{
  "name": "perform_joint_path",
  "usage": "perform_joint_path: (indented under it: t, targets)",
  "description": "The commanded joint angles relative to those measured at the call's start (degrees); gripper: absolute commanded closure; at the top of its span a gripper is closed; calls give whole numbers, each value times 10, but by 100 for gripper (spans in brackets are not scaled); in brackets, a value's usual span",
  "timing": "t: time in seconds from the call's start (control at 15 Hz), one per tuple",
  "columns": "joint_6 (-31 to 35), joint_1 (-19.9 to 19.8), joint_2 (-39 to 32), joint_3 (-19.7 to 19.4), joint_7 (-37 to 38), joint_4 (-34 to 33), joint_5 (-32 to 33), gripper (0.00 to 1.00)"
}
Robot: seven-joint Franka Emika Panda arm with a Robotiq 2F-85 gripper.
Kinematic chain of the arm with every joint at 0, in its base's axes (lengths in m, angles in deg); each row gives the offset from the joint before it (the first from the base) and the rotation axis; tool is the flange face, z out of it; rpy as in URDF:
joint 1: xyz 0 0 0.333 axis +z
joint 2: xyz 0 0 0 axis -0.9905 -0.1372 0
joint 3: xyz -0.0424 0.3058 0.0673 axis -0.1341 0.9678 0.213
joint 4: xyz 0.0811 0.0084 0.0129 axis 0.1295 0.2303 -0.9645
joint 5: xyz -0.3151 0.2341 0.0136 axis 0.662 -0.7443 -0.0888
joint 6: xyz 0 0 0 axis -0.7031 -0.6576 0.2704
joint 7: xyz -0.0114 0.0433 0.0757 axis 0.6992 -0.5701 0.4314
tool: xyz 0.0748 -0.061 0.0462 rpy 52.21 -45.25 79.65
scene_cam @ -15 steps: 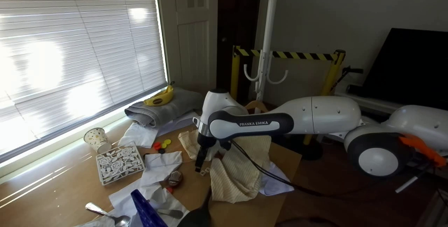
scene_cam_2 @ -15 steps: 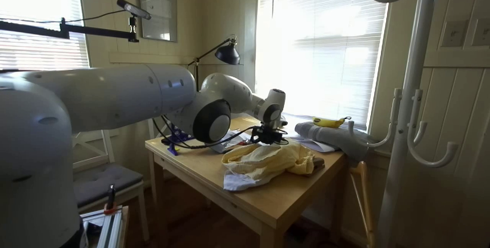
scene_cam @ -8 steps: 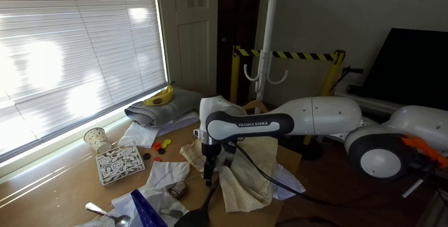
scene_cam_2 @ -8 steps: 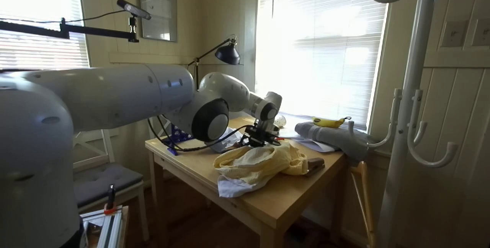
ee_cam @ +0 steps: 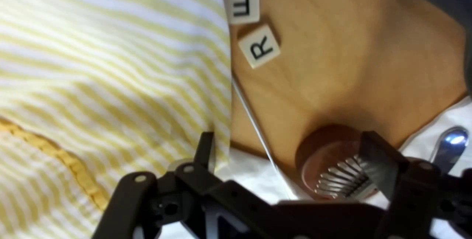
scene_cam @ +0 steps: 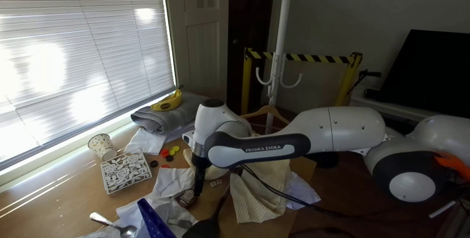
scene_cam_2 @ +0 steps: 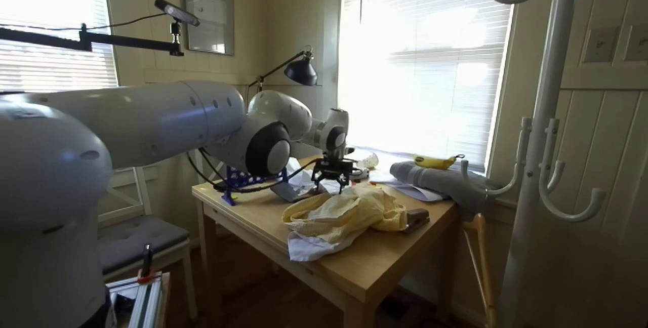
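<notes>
Thumb piano, as I judge it from its metal tines, lies below the gripper, but not in the middle of its gap. In the wrist view it sits toward the finger at the right of that view, which covers a part of it; whether they touch, I cannot tell. In an exterior view the thumb piano is just beside the fingertips. The opposite finger appears against the edge of the striped cloth. The gripper has its fingers parted wide, and I see nothing held between them.

The body of the thumb piano looks rounded, so I do not find a clear long axis; its tines run slantwise to the gap, toward the nearer finger. The wood is dark reddish brown, with a somewhat paler front face, and the tines are silvery and spread like a fan. It rests at least partly on a white sheet, next to the bare wooden surface. Beyond the fingertips in the wrist view, along the cloth's edge, lie the tile with R and the tile with E.
</notes>
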Motion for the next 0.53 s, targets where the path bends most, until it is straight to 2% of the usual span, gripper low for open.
perform_joint_path:
  t: [0.0, 0.27, 0.47]
  targets:
    - [-10, 36, 22, -42, -16, 18, 47, 0]
    - [-16, 58, 17, -71, -47, 10, 82, 0]
    - [-44, 52, 14, -67, -103, 9, 81, 0]
